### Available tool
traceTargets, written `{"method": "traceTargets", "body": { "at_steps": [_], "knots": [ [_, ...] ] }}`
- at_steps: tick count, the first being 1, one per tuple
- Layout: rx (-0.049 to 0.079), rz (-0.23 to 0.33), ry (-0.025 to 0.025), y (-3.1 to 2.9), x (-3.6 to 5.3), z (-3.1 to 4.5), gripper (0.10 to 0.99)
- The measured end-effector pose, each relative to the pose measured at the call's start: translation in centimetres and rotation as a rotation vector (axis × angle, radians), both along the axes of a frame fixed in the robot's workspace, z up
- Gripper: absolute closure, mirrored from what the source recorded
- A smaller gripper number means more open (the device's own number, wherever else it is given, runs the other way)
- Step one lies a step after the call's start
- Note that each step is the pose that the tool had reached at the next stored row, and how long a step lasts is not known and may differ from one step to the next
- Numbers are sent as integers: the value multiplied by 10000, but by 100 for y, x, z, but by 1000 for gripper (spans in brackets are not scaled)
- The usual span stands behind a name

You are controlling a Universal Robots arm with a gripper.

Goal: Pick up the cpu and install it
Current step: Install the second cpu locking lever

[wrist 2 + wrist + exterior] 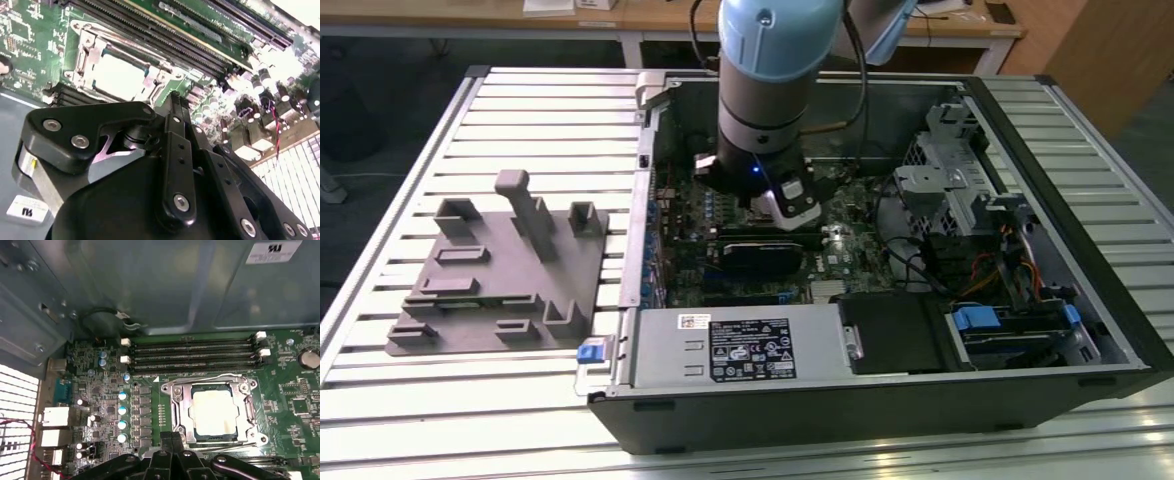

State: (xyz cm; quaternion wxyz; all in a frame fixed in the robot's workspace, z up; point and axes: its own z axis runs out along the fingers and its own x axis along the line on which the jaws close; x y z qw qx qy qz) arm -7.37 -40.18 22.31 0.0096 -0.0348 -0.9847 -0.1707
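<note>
An open computer case (1067, 330) is laid on a slatted table (400, 420), with a moulded fixture block (494, 275) set at the case's 9 o'clock in the exterior view. The arm (767, 90) is lowered into the case, over the motherboard (680, 240). A power supply (740, 345) is seated at the arm's 6 o'clock. In the first wrist view, the cpu (215, 410) is seated in the socket frame (175, 412), with the memory slots (192, 355) at its 12 o'clock and the gripper (172, 442) at its 7 o'clock, apart from it.
</note>
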Motion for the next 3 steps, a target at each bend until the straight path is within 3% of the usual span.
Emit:
{"method": "traceTargets", "body": {
  "at_steps": [3],
  "knots": [
    [30,1,-1,0,0,41,980]
  ]
}}
